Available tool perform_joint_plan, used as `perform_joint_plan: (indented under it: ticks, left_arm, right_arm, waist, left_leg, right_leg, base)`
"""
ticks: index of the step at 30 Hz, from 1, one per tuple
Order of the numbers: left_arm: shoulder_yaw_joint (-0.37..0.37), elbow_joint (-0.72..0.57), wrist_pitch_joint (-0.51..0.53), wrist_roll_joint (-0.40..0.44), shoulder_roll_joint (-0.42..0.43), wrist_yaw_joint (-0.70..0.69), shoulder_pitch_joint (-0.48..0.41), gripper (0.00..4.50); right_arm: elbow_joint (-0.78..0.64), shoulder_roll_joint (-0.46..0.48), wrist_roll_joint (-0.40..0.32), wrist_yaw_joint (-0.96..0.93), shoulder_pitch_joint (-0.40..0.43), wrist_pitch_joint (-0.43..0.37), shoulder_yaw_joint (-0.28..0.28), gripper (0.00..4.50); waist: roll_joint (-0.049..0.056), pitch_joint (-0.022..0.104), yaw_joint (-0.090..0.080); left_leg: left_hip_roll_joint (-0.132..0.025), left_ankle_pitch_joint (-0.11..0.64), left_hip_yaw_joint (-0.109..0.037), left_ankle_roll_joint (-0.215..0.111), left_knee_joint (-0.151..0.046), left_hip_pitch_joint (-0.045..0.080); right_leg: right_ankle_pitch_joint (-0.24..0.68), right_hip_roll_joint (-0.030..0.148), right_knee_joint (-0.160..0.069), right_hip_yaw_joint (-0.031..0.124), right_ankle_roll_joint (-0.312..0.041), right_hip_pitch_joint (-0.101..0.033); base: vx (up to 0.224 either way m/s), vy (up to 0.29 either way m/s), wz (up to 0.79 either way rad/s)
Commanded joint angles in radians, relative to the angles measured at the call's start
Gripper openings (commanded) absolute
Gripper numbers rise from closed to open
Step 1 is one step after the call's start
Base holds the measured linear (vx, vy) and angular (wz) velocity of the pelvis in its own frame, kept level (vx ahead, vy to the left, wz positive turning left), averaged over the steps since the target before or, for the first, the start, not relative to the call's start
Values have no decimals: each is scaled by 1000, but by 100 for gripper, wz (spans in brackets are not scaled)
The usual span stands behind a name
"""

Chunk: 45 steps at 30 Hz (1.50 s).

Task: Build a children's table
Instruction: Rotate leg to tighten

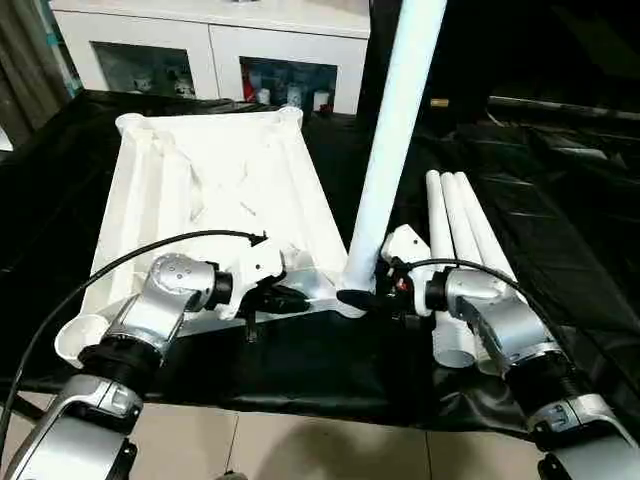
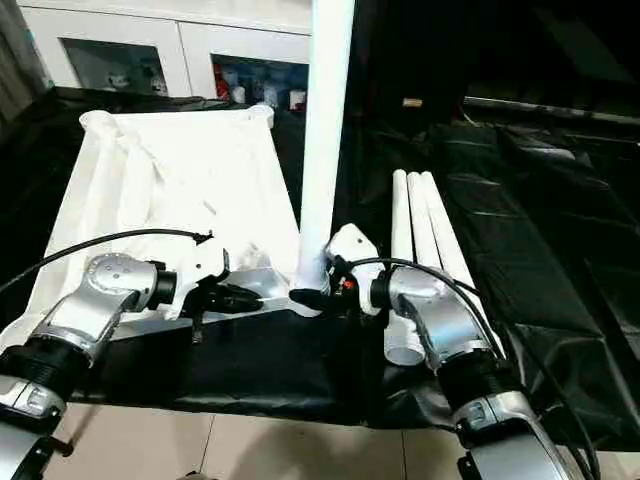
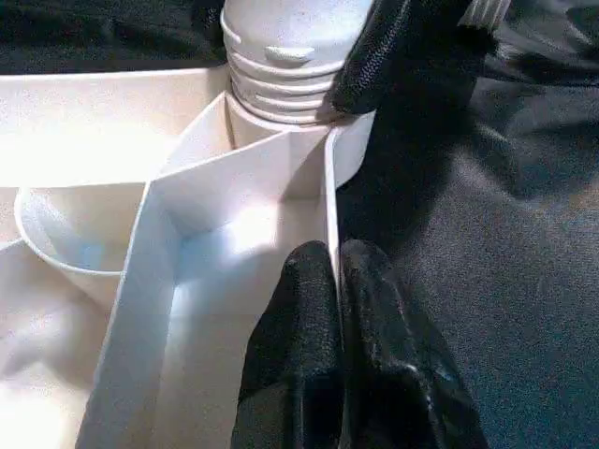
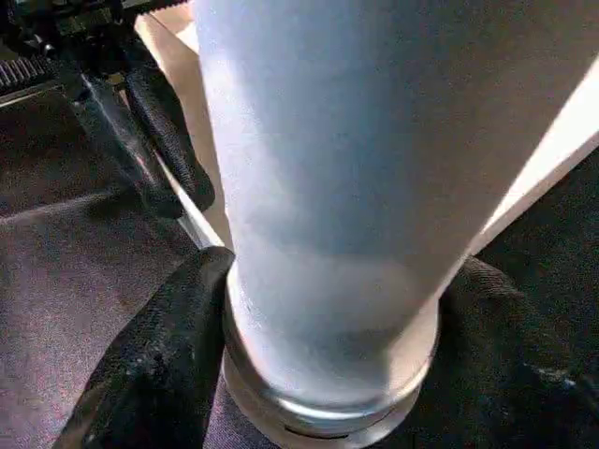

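Table top (image 1: 215, 190) lay underside-up on the desk (image 1: 560, 200). My right jaws (image 1: 372, 297) clamped an upright leg (image 1: 395, 130) at its corner socket; left jaws (image 1: 285, 297) pinched the rim. Next, I judged: screw it home.

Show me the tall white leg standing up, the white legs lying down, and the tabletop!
standing leg (image 1: 385, 170), left eye view, mid-shaft.
lying legs (image 1: 462, 230), left eye view, middle tube.
tabletop (image 1: 225, 175), left eye view, ribbed underside.
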<state>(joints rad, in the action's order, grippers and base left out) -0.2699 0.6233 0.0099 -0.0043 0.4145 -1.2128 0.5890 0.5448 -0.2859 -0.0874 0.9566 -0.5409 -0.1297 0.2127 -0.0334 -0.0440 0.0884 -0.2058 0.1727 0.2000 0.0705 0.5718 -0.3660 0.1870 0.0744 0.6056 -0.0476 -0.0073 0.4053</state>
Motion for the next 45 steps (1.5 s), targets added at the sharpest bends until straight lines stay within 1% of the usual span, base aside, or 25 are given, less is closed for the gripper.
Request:
perform_joint_plan:
  ticks: [1, 3, 5, 6, 8, 12, 13, 15, 17, 19, 20, 22, 25, 26, 27, 28, 30, 32, 34, 36, 38, 40, 41, 42, 45]
  left_arm:
    - [-26, 5, 33, 12, -20, 6, -18, 0]
    - [-17, 30, 44, 21, -39, 57, -6, 0]
    - [5, 113, 82, 51, -101, 218, 43, 0]
    - [7, 136, 87, 62, -117, 261, 57, 0]
    - [17, 189, 115, 84, -174, 390, 95, 0]
    - [23, 227, 161, 97, -238, 499, 127, 0]
    - [17, 237, 167, 106, -259, 521, 134, 0]
    - [-13, 258, 162, 139, -295, 549, 148, 0]
    - [-18, 264, 156, 144, -296, 546, 151, 0]
    - [-26, 267, 129, 149, -286, 526, 151, 0]
    - [-29, 268, 114, 151, -279, 515, 151, 0]
    - [-30, 271, 81, 150, -257, 484, 149, 0]
    - [-26, 266, 56, 149, -229, 444, 140, 0]
    - [-25, 260, 48, 145, -210, 415, 133, 0]
    - [-25, 257, 45, 143, -203, 402, 129, 0]
    - [-27, 248, 8, 135, -183, 360, 118, 0]
    - [-24, 220, -26, 110, -137, 268, 93, 0]
    - [-18, 185, -74, 76, -112, 187, 70, 0]
    - [-19, 141, -39, 46, -80, 102, 47, 0]
    - [-25, 113, -48, 25, -51, 27, 28, 0]
    - [-20, 85, -39, -5, -26, -48, 12, 0]
    - [-18, 83, -34, -7, -22, -53, 11, 0]
    - [-20, 79, -35, -8, -17, -61, 10, 0]
    - [-20, 76, -39, -8, -8, -70, 8, 0]
    - [-18, 69, -40, -7, 4, -81, 5, 0]
  right_arm:
    - [21, 18, -3, -82, 6, -18, -39, 278]
    - [59, 45, -3, -147, 5, -22, -62, 277]
    - [149, 119, -8, -328, -1, -37, -115, 276]
    - [169, 140, -11, -379, -3, -44, -130, 275]
    - [239, 202, -18, -560, -23, -68, -180, 275]
    - [318, 257, -14, -747, -54, -77, -223, 275]
    - [336, 275, -12, -775, -64, -67, -231, 275]
    - [356, 309, 14, -793, -85, -29, -215, 275]
    - [354, 310, 30, -784, -89, -11, -202, 275]
    - [347, 311, 23, -739, -93, 21, -201, 275]
    - [344, 310, 13, -716, -95, 31, -205, 310]
    - [330, 296, 0, -670, -101, 51, -206, 347]
    - [315, 267, 7, -617, -106, 66, -191, 364]
    - [300, 245, 14, -573, -104, 68, -177, 379]
    - [293, 236, 17, -554, -103, 68, -171, 379]
    - [270, 211, 20, -504, -96, 64, -157, 379]
    - [204, 145, 24, -376, -73, 51, -120, 379]
    - [163, 106, 26, -300, -55, 54, -97, 379]
    - [119, 64, 36, -229, -34, 75, -71, 379]
    - [67, 32, 16, -138, -10, 70, -51, 379]
    - [9, -7, -1, -38, 16, 53, -19, 379]
    - [-1, -13, -1, -23, 20, 51, -13, 379]
    - [-8, -20, -2, -12, 23, 50, -8, 379]
    - [-21, -27, -6, 10, 29, 43, -3, 379]
    - [-28, -28, -10, 22, 32, 38, 0, 379]
  waist:
    - [-1, 61, -1]
    - [-2, 56, -6]
    - [-1, 47, -10]
    - [0, 45, -11]
    - [0, 45, -12]
    - [0, 44, -20]
    - [7, 44, -20]
    - [4, 45, -21]
    - [2, 46, -20]
    - [1, 48, -18]
    - [8, 49, -18]
    - [0, 51, -20]
    - [2, 51, -21]
    - [-1, 53, -23]
    - [0, 53, -24]
    - [-3, 54, -25]
    - [-2, 57, -23]
    - [-2, 58, -23]
    - [1, 61, -21]
    - [3, 62, -18]
    - [5, 64, -11]
    - [7, 65, -7]
    - [11, 64, -4]
    - [7, 62, -2]
    - [7, 59, 1]
  left_leg:
    - [-28, 163, -8, -30, -55, 15]
    - [-27, 193, -10, -16, -58, 13]
    - [-26, 277, -12, 14, -64, 24]
    - [-24, 314, -16, 28, -66, 28]
    - [-24, 342, -22, 44, -68, 32]
    - [-22, 387, -26, 52, -71, 35]
    - [-21, 400, -27, 52, -70, 38]
    - [-19, 424, -29, 46, -69, 40]
    - [-18, 420, -30, 36, -72, 35]
    - [-21, 412, -31, 31, -75, 31]
    - [-21, 410, -30, 30, -75, 31]
    - [-22, 391, -28, 26, -77, 25]
    - [-22, 368, -26, 15, -76, 21]
    - [-22, 363, -24, 11, -74, 21]
    - [-22, 348, -24, 6, -73, 18]
    - [-22, 337, -22, 2, -72, 16]
    - [-24, 285, -22, -13, -71, 10]
    - [-25, 262, -17, -25, -67, 13]
    - [-27, 219, -17, -28, -65, 10]
    - [-28, 179, -14, -45, -61, 10]
    - [-29, 158, -10, -59, -56, 13]
    - [-31, 133, -7, -72, -54, 13]
    - [-31, 136, -7, -70, -53, 14]
    - [-31, 158, -6, -63, -54, 16]
    - [-31, 195, -7, -41, -59, 16]
  right_leg:
    - [67, 59, -52, 39, -236, -49]
    - [135, 62, -59, 41, -224, -47]
    - [295, 63, -79, 43, -191, -34]
    - [382, 66, -86, 43, -168, -33]
    - [462, 69, -94, 41, -136, -30]
    - [511, 66, -104, 38, -105, -21]
    - [522, 66, -107, 38, -102, -19]
    - [543, 66, -115, 35, -88, -16]
    - [530, 65, -113, 35, -77, -20]
    - [501, 66, -111, 35, -82, -22]
    - [474, 65, -109, 36, -92, -23]
    - [425, 64, -104, 37, -107, -28]
    - [379, 64, -98, 38, -132, -32]
    - [383, 64, -98, 38, -135, -32]
    - [373, 66, -97, 38, -141, -34]
    - [360, 65, -96, 39, -143, -36]
    - [282, 63, -86, 39, -157, -43]
    - [229, 63, -81, 41, -178, -42]
    - [154, 63, -68, 40, -203, -47]
    - [51, 57, -56, 38, -237, -51]
    - [-6, 55, -49, 37, -254, -52]
    - [-48, 54, -44, 36, -269, -51]
    - [-41, 54, -44, 36, -271, -50]
    - [-11, 56, -48, 37, -269, -50]
    - [64, 59, -55, 38, -253, -49]
  base:
    - [0, 0, 0]
    - [0, 0, 0]
    - [0, 0, 0]
    - [0, 0, 0]
    - [0, 0, 0]
    - [0, 0, 0]
    - [0, 0, 0]
    - [0, 0, 0]
    - [0, 0, 0]
    - [0, 0, 0]
    - [0, 0, 0]
    - [0, 0, 0]
    - [0, 0, 0]
    - [0, 0, 0]
    - [0, 0, 0]
    - [0, 0, 0]
    - [0, 0, 0]
    - [0, 0, 0]
    - [50, -3, 0]
    - [25, 1, -1]
    - [0, 0, 0]
    - [0, 0, 0]
    - [0, 0, 0]
    - [0, 0, 0]
    - [0, 0, 0]
